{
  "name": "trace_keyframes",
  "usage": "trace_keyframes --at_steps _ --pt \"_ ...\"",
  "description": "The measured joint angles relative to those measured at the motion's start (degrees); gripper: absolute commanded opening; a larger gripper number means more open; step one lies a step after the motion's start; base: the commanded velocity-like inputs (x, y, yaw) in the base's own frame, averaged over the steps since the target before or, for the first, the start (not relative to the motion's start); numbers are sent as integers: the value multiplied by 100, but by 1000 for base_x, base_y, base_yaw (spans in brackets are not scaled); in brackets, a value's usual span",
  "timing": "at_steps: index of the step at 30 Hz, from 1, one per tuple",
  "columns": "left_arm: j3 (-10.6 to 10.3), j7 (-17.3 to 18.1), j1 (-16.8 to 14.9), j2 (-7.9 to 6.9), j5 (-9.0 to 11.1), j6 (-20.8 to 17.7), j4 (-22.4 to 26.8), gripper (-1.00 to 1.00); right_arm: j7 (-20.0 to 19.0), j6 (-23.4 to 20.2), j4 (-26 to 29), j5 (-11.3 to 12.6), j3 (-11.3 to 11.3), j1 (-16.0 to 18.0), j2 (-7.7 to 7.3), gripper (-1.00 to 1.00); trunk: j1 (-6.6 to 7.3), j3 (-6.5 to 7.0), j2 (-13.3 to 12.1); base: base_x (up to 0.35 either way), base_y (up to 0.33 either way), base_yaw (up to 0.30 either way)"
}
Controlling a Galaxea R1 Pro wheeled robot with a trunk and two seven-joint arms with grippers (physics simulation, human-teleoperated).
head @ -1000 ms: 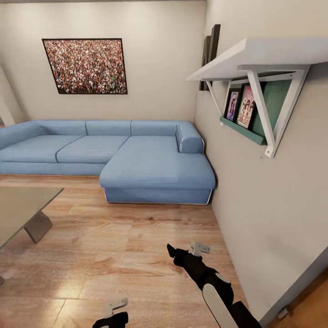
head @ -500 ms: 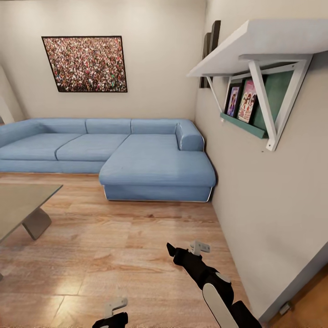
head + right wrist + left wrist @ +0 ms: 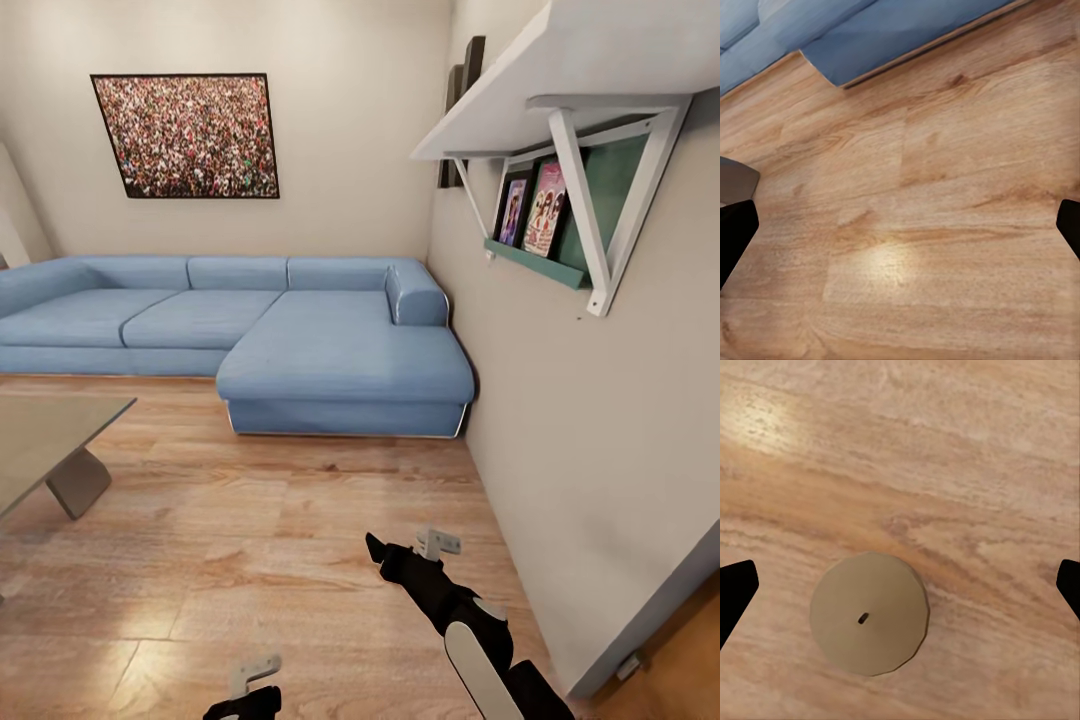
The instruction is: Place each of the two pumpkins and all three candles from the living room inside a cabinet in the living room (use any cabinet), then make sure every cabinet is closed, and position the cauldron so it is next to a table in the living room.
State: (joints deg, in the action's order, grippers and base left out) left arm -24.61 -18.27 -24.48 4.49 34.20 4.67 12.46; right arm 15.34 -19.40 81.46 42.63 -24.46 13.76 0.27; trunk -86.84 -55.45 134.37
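We are lowering our body; our left tool (image 3: 900,592) gapes over a candle (image 3: 870,613), calling for a descent; right tool (image 3: 900,225) open.

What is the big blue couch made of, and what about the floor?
The couch looks like soft matte blue fabric: seamed cushions, no shine. The floor looks like polished wood planks: brown grain lines, plank joints and a pale glare patch. Being a render, it might be laminate.
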Motion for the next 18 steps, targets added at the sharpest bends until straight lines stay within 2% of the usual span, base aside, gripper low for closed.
trace_keyframes --at_steps 14,18 --pt "76 -29 0 -49 9 30 8 100 -1 0 0 0 0 0 0 100 -308 -251 562 0 0 0" --pt "80 -303 0 -58 6 59 11 100 -1 0 -2 0 0 0 0 100 -395 -323 722 0 0 0"
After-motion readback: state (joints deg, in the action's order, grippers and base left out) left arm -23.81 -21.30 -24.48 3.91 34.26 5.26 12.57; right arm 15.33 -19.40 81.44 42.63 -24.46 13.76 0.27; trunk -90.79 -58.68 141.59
